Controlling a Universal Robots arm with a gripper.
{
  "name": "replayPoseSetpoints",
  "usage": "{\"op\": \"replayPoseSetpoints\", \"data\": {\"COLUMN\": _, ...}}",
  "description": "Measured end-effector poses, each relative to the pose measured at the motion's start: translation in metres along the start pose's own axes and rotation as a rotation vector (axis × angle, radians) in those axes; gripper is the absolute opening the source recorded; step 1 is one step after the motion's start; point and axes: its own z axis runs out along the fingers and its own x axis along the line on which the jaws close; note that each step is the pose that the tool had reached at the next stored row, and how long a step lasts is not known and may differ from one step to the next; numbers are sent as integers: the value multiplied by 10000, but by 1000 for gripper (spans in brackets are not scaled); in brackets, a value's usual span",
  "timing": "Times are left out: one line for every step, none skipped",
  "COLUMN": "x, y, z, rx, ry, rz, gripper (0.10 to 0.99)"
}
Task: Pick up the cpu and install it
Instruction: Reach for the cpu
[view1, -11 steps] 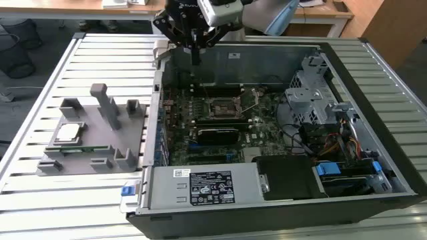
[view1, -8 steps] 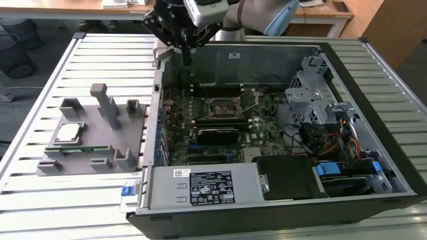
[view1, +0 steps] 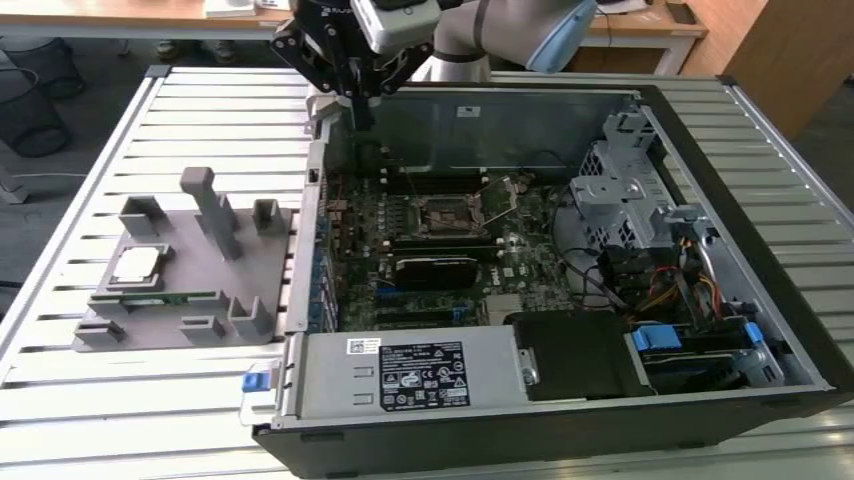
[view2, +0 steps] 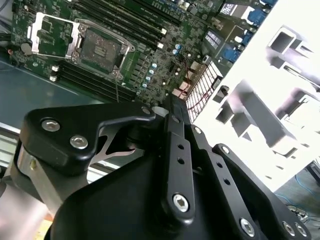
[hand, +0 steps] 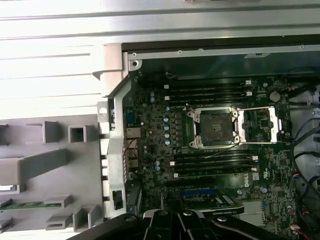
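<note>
Where the open case (view1: 561, 432) comes closest in the exterior view, a grey power supply (view1: 400, 370) with a label on top fills its near end, and a bundle of coloured wires (view1: 674, 290) lies toward the exterior view's right. The case rests on a slatted white desk (view1: 80, 420). On that desk, at the exterior view's left and just beside the case wall, sits a grey holder (view1: 194, 275) with upright posts. The cpu (view1: 138, 264) lies flat in a pocket of this holder, silvery top up, with a green memory stick (view1: 158, 298) on edge in a slot just nearer than it. Farther in, the motherboard (view1: 514, 250) covers the case floor. The socket (view1: 445, 215) sits near the board's middle between dark memory slots, and in the first wrist view the socket (hand: 216, 126) has its metal plate swung open beside it. Past the board, at the far corner on the exterior view's left, the end effector (view1: 358, 112) hangs over the case wall, fingers clenched together on nothing, well apart from the cpu. The arm (view1: 534, 35) rises behind it.
</note>
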Motion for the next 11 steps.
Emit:
{"op": "replayPoseSetpoints", "data": {"x": 12, "y": -1, "z": 0, "rx": 0, "ry": 0, "rz": 0, "gripper": 106}}
{"op": "replayPoseSetpoints", "data": {"x": 24, "y": -2, "z": 0, "rx": -1, "ry": 0, "rz": 0, "gripper": 106}}
{"op": "replayPoseSetpoints", "data": {"x": 38, "y": -3, "z": 0, "rx": 0, "ry": 0, "rz": 0, "gripper": 106}}
{"op": "replayPoseSetpoints", "data": {"x": 51, "y": -4, "z": 0, "rx": 0, "ry": 0, "rz": 0, "gripper": 106}}
{"op": "replayPoseSetpoints", "data": {"x": 64, "y": -5, "z": 0, "rx": -1, "ry": 0, "rz": 1, "gripper": 106}}
{"op": "replayPoseSetpoints", "data": {"x": 77, "y": -6, "z": 0, "rx": -1, "ry": 0, "rz": 0, "gripper": 106}}
{"op": "replayPoseSetpoints", "data": {"x": 89, "y": -7, "z": -1, "rx": 0, "ry": 0, "rz": 0, "gripper": 106}}
{"op": "replayPoseSetpoints", "data": {"x": 102, "y": -8, "z": -1, "rx": 0, "ry": 0, "rz": -1, "gripper": 106}}
{"op": "replayPoseSetpoints", "data": {"x": 116, "y": -9, "z": -1, "rx": 0, "ry": 0, "rz": -1, "gripper": 106}}
{"op": "replayPoseSetpoints", "data": {"x": 128, "y": -10, "z": -1, "rx": -1, "ry": -1, "rz": -1, "gripper": 106}}
{"op": "replayPoseSetpoints", "data": {"x": 139, "y": -11, "z": -1, "rx": 0, "ry": 0, "rz": -1, "gripper": 106}}
